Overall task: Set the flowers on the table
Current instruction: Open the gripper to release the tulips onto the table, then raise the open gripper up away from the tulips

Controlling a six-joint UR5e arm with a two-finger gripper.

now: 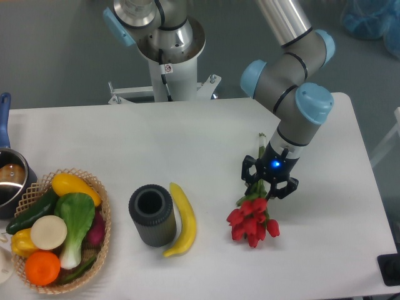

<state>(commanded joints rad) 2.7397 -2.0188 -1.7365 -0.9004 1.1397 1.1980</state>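
Note:
The flowers (252, 223), a bunch of red tulip buds with green leaves and stems, are at the right of the white table (206, 137). The buds point toward the table's front edge and look to be at or just above the surface. My gripper (269, 182) is over the stem end, with its fingers around the green stems. It hides most of the stems; one stem tip (262, 139) sticks out behind it. The jaws look shut on the stems.
A dark grey cylindrical cup (152, 214) stands left of the flowers, with a yellow banana (182, 219) lying beside it. A wicker basket (99, 247) of vegetables and fruit sits at the front left. A pot (9, 181) is at the left edge.

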